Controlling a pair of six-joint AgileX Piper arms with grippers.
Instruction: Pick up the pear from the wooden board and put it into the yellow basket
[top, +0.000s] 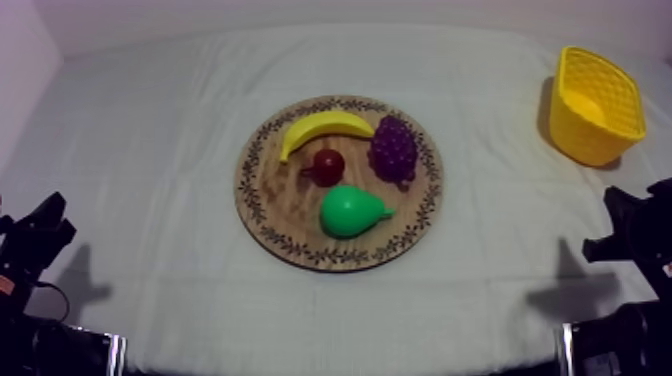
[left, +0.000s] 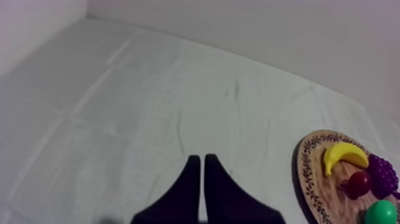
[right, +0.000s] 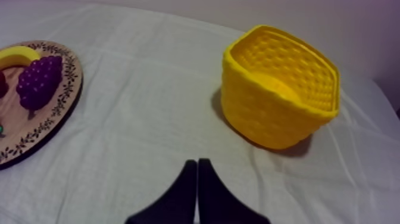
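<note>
Pear (top: 352, 211) lies on its side on the wooden board (top: 268, 205), on the part of the board toward the desk's (top: 140, 140) near edge, narrow end pointing to the desk's right edge, nothing gripping it. Small red fruit (top: 328, 166) just behind the pear near the board's centre, can't tell if they touch. Grapes (top: 394, 148) on the board's far right part, just beside the red fruit. Banana (top: 325, 127) along the board's far part, curved, one tip just beside the grapes. Board sits mid-desk. Yellow basket (top: 585, 145) near the desk's far right corner, well apart from the board, bare desk between them, its opening facing up. Left pincer (left: 202, 158) low by the desk's near left corner, fingers together in a narrow wedge, closed on nothing, over bare desk, board off to one side of it. Right pincer (right: 197, 161) low by the near right corner, fingers also pressed together, closed on nothing, over bare desk with the basket ahead on one side and the board's rim on the other
</note>
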